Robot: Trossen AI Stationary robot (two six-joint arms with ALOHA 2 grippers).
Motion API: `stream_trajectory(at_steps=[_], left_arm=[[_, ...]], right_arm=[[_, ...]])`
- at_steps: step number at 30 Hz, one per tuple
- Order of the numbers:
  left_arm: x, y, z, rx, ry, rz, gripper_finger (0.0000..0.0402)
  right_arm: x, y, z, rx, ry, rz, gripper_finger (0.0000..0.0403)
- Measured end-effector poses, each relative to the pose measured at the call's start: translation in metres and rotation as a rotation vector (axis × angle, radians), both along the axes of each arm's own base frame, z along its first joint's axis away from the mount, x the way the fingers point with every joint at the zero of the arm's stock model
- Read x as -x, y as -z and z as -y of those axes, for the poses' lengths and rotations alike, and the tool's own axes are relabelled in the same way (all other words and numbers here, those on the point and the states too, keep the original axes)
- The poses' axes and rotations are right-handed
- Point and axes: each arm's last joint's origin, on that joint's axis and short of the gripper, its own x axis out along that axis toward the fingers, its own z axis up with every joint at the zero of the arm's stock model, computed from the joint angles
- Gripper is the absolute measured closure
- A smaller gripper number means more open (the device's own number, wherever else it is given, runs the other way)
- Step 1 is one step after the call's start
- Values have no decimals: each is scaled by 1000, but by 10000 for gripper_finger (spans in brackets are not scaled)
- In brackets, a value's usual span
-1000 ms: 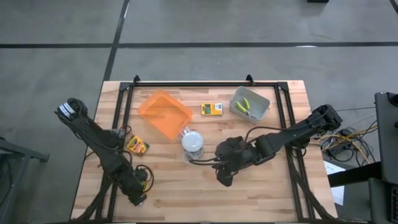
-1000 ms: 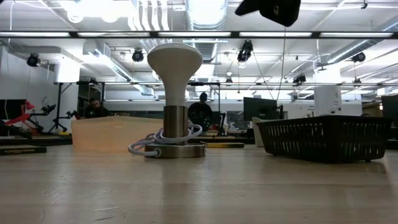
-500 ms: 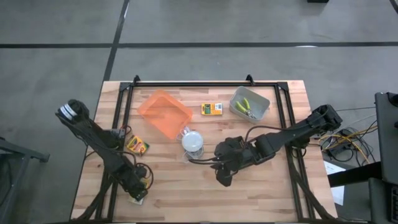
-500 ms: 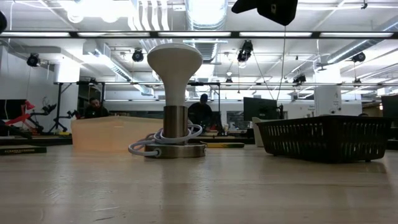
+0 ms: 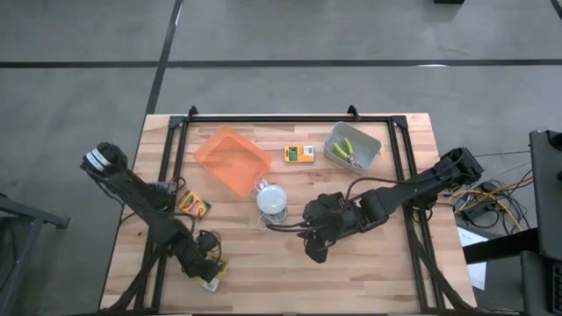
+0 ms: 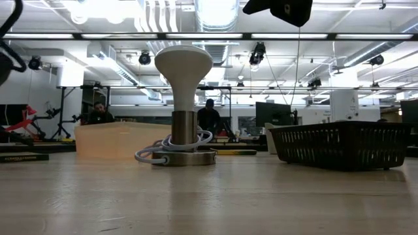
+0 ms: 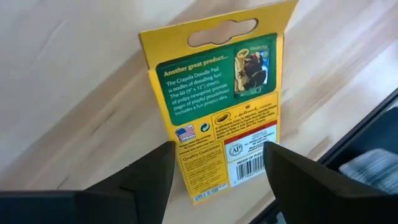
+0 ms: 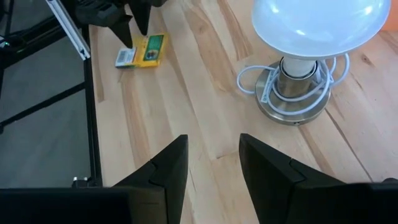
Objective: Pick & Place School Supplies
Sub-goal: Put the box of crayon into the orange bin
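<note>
A yellow-and-green printed box (image 7: 214, 106) is held up, back side up, near the table's front left edge (image 5: 213, 279). My left gripper (image 7: 217, 149) holds it, pointing steeply down. It is part open, with one finger on each side of the box's barcode end, gripping it. The right wrist view shows the same box (image 8: 142, 51) between those fingers (image 8: 127, 25). My right gripper (image 5: 314, 250) waits open and empty above the table's middle. Two more printed boxes lie at the left (image 5: 195, 205) and far middle (image 5: 299, 154).
An orange tray (image 5: 232, 161) sits far left of centre. A grey tray (image 5: 353, 147) at the far right holds green-handled tools. A white domed lamp (image 5: 273, 199) on a metal base with a coiled cord (image 8: 292, 93) stands mid-table. The black frame rail (image 7: 367, 137) runs beside the box.
My left gripper has sunk with the box in its grip at the front left edge and tipped further downward, staying part open. Its arm has come into the low view's left edge. The box has moved right with the gripper.
</note>
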Motion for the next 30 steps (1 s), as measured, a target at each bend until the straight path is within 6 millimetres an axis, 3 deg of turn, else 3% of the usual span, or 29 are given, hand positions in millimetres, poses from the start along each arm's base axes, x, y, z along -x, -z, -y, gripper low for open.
stream_trajectory(at_steps=[5,16,30], left_arm=[[-7,-2,0,47,-12,32,151],[-18,-23,12,90,132,189,151],[-25,6,16,-5,155,136,152]], right_arm=[[0,0,0,1,0,0,264],[0,0,0,-1,-3,-1,264],[-2,-2,-2,-30,-21,25,264]])
